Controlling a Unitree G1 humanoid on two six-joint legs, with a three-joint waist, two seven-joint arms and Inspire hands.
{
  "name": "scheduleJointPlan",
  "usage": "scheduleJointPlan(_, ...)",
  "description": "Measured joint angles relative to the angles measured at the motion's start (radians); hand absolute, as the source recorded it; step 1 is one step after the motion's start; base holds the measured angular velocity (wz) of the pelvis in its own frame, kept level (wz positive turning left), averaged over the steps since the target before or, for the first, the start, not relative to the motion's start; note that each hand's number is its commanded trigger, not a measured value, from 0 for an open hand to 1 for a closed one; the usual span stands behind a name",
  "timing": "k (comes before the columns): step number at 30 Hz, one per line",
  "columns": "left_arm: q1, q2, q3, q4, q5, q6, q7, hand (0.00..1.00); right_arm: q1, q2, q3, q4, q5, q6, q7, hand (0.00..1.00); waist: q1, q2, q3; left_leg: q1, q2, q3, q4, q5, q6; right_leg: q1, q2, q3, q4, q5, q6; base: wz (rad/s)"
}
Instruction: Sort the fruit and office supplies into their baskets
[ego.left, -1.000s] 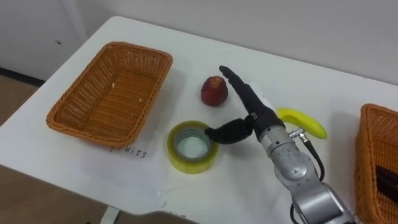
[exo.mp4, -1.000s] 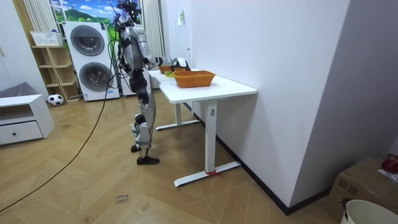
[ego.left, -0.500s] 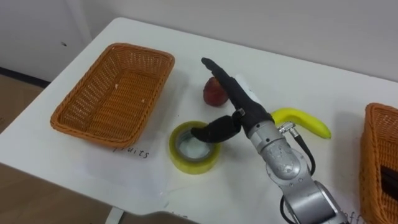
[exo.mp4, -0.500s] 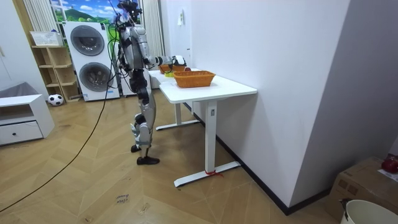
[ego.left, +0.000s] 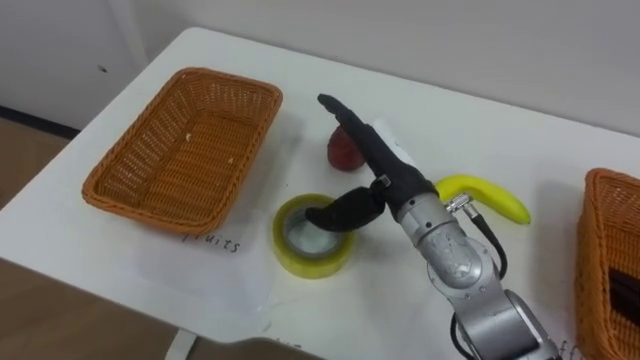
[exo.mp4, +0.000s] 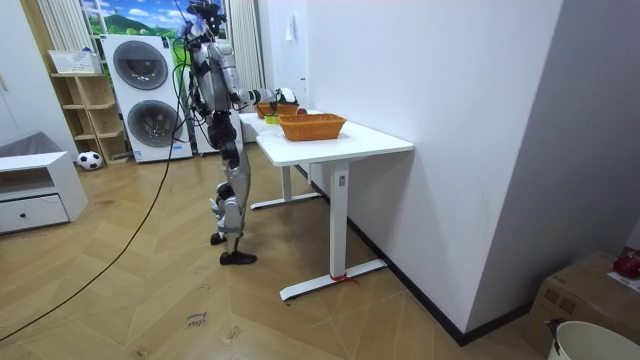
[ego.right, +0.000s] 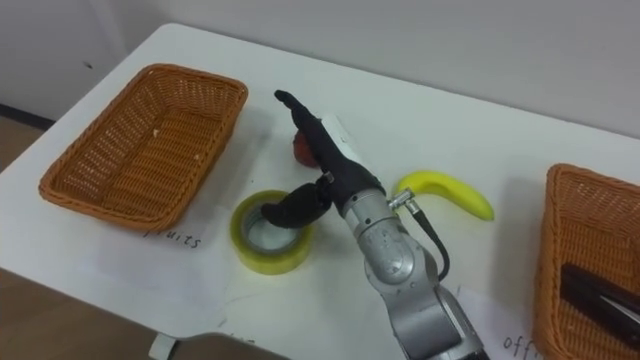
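Lighting, as I log it: bright, even, overhead. Tabletop (ego.left: 480, 130): white, mild glare. Shadows I see: soft, faint, beside left basket (ego.left: 180, 150) and tape roll (ego.left: 312, 237).

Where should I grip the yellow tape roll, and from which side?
Probably pinch its wall from above, on the side nearest the apple: the tape roll lies flat, hole up, so the thumb goes inside, fingers outside. The open right hand hovers there.

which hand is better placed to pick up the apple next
Right. The right hand is out over the table, fingers straight above the apple and thumb over the tape roll, so it must first move over and lower around the apple before closing.
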Motion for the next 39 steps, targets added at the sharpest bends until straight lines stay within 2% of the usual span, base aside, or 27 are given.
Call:
scheduleJointPlan(8, 0.000, 0.010, -0.002, -0.006, 0.009, 0.000, -0.015, 0.00, 0.000, -0.023, 0.032, 0.017, -0.033, 0.000, 0.000, 0.00, 0.002, -0.015, -0.0020, 0.000, 0.000, -0.001, -0.002, 0.000, 0.000, 0.000, 0.000, 0.000, 0.000, 0.000, 0.000, 0.00)
scheduleJointPlan(17, -0.006, 0.025, -0.002, -0.014, 0.012, 0.002, -0.013, 0.00, -0.002, -0.044, 0.062, 0.060, -0.032, 0.008, 0.029, 0.00, 0.006, -0.038, 0.0045, -0.002, -0.001, -0.010, -0.002, 0.000, 0.000, 0.001, 0.000, 0.002, 0.000, 0.000, 0.000, 0.01)
scheduleJointPlan(33, -0.006, 0.027, -0.002, -0.015, 0.014, 0.013, -0.005, 0.00, -0.002, -0.059, 0.062, 0.075, -0.033, 0.008, 0.058, 0.00, 0.005, -0.034, 0.0065, -0.002, -0.001, -0.010, -0.002, 0.000, 0.000, 0.002, 0.000, 0.002, 0.000, 0.000, 0.000, 0.00)
scheduleJointPlan(39, 0.005, 0.026, 0.001, -0.082, 0.021, 0.030, 0.010, 0.00, -0.008, -0.060, 0.053, 0.082, -0.038, 0.029, 0.088, 0.00, 0.006, -0.033, 0.0050, -0.003, 0.000, -0.009, -0.005, 0.000, 0.000, -0.002, 0.001, 0.006, 0.000, 0.000, 0.000, -0.01)
